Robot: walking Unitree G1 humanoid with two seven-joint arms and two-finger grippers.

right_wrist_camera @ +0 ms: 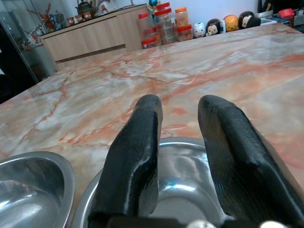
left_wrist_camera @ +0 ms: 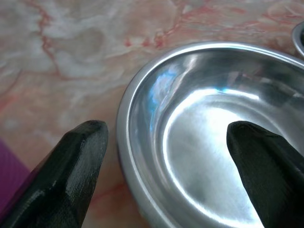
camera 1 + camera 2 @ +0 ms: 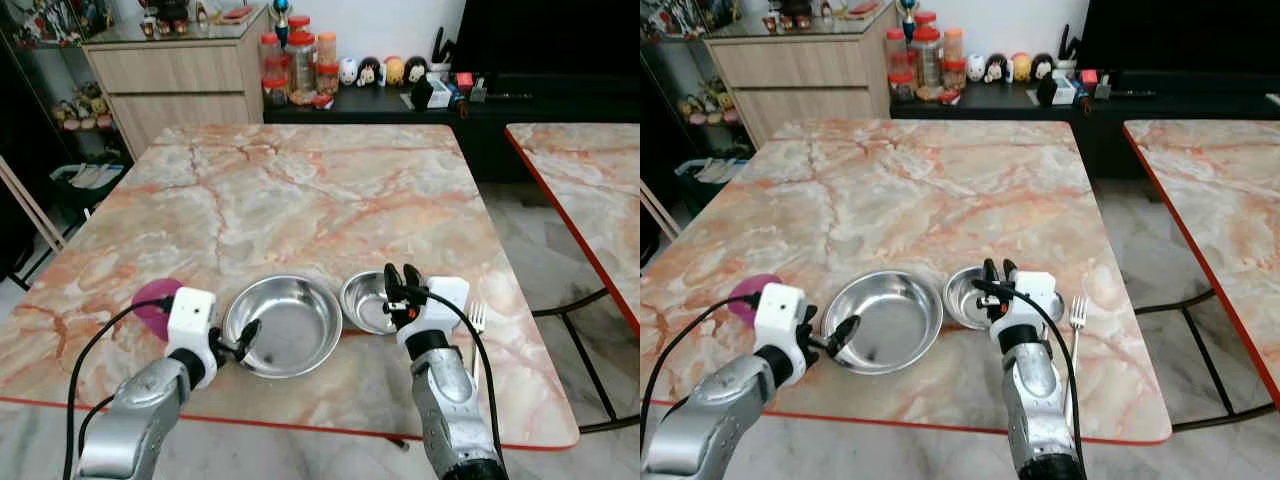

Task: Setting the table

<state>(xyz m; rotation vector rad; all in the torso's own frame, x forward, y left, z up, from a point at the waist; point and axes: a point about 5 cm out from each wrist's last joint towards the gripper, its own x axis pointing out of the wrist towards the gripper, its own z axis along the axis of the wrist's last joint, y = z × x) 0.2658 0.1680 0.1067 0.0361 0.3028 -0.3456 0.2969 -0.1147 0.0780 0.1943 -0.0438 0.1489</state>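
**Left-eye view: two steel bowls at the near edge, both grippers on them**

Left-eye view shows a marble table (image 3: pixel 300 190) with a large steel bowl (image 3: pixel 283 325) near its front edge and a small steel bowl (image 3: pixel 368 302) just beside it on the right, their rims nearly touching. A fork (image 3: pixel 477 318) lies to the right of the small bowl, and a purple object (image 3: pixel 152 298), partly hidden, sits left of the large one.

The left gripper (image 3: pixel 245 338) straddles the large bowl's near-left rim, fingers apart: in the left wrist view one finger (image 2: pixel 71 175) is outside the wall, the other over the basin. The right gripper (image 3: pixel 400 285) stands over the small bowl's near rim, its fingers (image 1: pixel 135 161) slightly parted, gripping nothing.

The step in hand looks like taking a bowl by its rim. To do it well, the left gripper should seat deep over the rim before closing, since thin polished steel will likely slip. Lifting straight up avoids knocking the neighbouring bowl.
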